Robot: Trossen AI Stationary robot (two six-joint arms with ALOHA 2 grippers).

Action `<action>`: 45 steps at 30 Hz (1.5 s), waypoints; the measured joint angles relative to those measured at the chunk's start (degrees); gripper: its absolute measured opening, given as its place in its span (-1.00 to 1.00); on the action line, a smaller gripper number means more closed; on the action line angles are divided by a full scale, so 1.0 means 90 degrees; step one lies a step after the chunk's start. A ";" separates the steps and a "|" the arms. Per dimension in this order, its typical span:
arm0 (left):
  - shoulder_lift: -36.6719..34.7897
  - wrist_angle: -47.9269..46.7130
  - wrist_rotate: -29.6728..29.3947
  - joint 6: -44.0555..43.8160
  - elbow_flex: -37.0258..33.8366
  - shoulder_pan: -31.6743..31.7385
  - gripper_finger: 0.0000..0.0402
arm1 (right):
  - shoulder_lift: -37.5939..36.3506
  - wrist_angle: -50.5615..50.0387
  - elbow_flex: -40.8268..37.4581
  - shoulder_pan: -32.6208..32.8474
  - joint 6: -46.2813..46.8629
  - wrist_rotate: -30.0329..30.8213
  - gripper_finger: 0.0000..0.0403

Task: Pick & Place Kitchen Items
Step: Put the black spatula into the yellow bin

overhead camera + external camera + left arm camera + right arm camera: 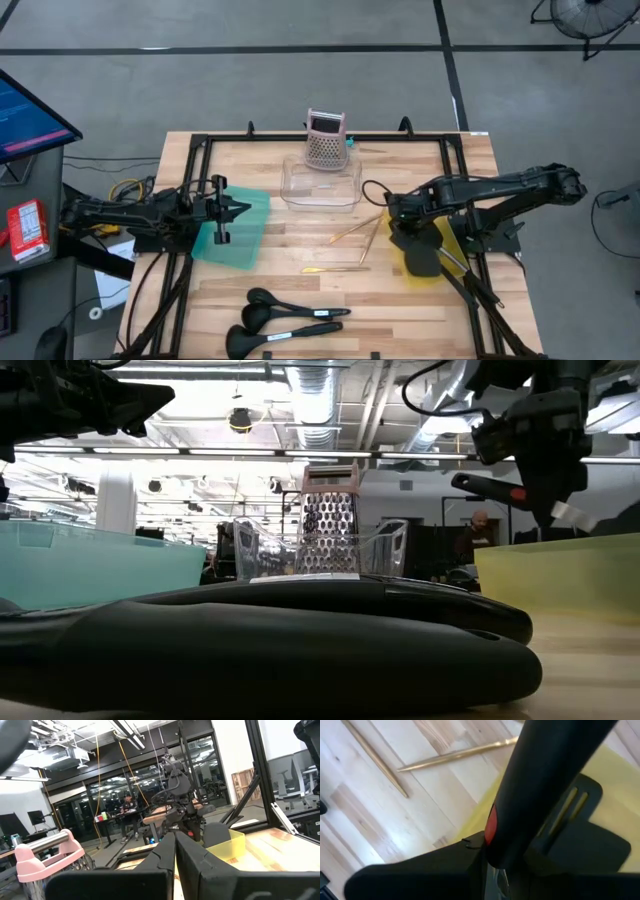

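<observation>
While right gripper (408,238) pinches red-marked black-handled utensil over yellow plastic bin (448,250), left gripper (238,210) pressed together, empty; black ladles (290,320), golden sticks (355,232) left beside bin.

In the low view, the black utensil handles (270,650) sit so close they're a dark blur, cut off at the left edge. In the right wrist view, the red-marked handle (540,785) runs out the top of frame, hiding most of the slotted turner (580,820) behind it. Right gripper fingertips meet at the handle.
</observation>
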 joint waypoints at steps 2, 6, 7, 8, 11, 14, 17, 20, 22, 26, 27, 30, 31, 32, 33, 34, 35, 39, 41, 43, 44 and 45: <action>0.0000 0.0000 0.0000 -0.0001 0.0001 0.0000 -0.99 | -0.0002 0.0045 0.0000 0.0000 -0.0018 -0.0001 -0.78; 0.0000 0.0000 0.0000 -0.0001 -0.0001 0.0000 -0.99 | 0.0000 0.0047 0.0000 0.0000 -0.0015 0.0002 -0.78; 0.0000 0.0000 0.0000 -0.0001 0.0001 -0.0002 -0.99 | 0.0000 0.0047 0.0000 0.0000 -0.0015 0.0002 -0.78; 0.0000 0.0000 0.0000 -0.0001 0.0000 -0.0002 -0.99 | 0.0000 0.0047 0.0000 0.0003 -0.0012 0.0002 -0.78; 0.0000 0.0000 0.0000 -0.0001 0.0001 -0.0002 -0.99 | -0.0002 0.0047 0.0000 0.0002 0.0000 0.0004 -0.78; 0.0000 0.0000 0.0000 -0.0001 -0.0001 0.0000 -0.99 | -0.0002 0.0047 0.0000 0.0004 0.0002 0.0004 -0.78; 0.0000 0.0000 0.0000 -0.0001 0.0000 -0.0001 -0.99 | -0.0001 0.0047 0.0000 0.0002 0.0002 0.0007 -0.78; 0.0000 -0.0001 0.0000 -0.0001 0.0000 0.0000 -0.99 | -0.0002 0.0047 0.0000 0.0002 0.0000 0.0009 -0.78; 0.0000 -0.0002 0.0000 -0.0001 0.0001 -0.0002 -0.99 | -0.0001 0.0047 0.0000 0.0002 -0.0008 0.0013 -0.78; 0.0000 0.0000 0.0000 -0.0001 -0.0001 0.0000 -0.99 | -0.0002 0.0047 0.0000 0.0002 -0.0049 0.0021 -0.78; 0.0000 0.0000 0.0000 -0.0001 0.0001 0.0000 -0.99 | -0.0002 0.0047 0.0000 0.0002 -0.0051 0.0024 -0.78; 0.0000 0.0000 0.0000 -0.0001 0.0000 -0.0001 -0.99 | -0.0002 0.0047 -0.0002 0.0002 -0.0066 0.0040 -0.78; 0.0000 -0.0001 0.0000 -0.0001 0.0001 -0.0001 -0.99 | -0.0002 0.0062 -0.0022 0.0002 -0.0066 0.0043 -0.78; 0.0000 0.0000 0.0000 -0.0001 0.0000 -0.0001 -0.99 | -0.0002 0.0084 -0.0063 0.0000 -0.0066 0.0052 -0.78; 0.0000 0.0000 0.0000 -0.0001 -0.0001 0.0000 -0.99 | -0.0004 0.0097 -0.0126 0.0000 -0.0064 0.0062 -0.78; 0.0000 -0.0001 0.0000 -0.0001 -0.0001 -0.0001 -0.99 | -0.0005 0.0105 -0.0218 -0.0002 -0.0049 0.0057 -0.78; 0.0000 0.0000 0.0000 -0.0001 -0.0001 0.0000 -0.99 | -0.0005 0.0109 -0.0324 -0.0002 0.0007 0.0047 -0.78; 0.0000 -0.0001 0.0000 -0.0001 -0.0001 0.0000 -0.99 | -0.0005 0.0153 -0.0594 -0.0001 0.0245 -0.0044 -0.78; 0.0000 -0.0001 0.0000 -0.0001 0.0001 -0.0002 -0.99 | -0.0007 0.0184 -0.0603 -0.0002 0.0249 -0.0049 -0.78; -0.0002 0.0000 0.0000 -0.0001 0.0001 0.0000 -0.99 | -0.0007 0.0274 -0.0607 0.0000 0.0229 -0.0019 -0.76; 0.0000 -0.0001 0.0000 -0.0001 0.0000 0.0000 -0.99 | -0.0007 0.0316 -0.0607 0.0000 0.0198 0.0000 -0.75; 0.0000 0.0000 0.0000 -0.0001 -0.0001 -0.0002 -0.99 | -0.0005 0.0340 -0.0609 0.0000 0.0194 0.0010 -0.74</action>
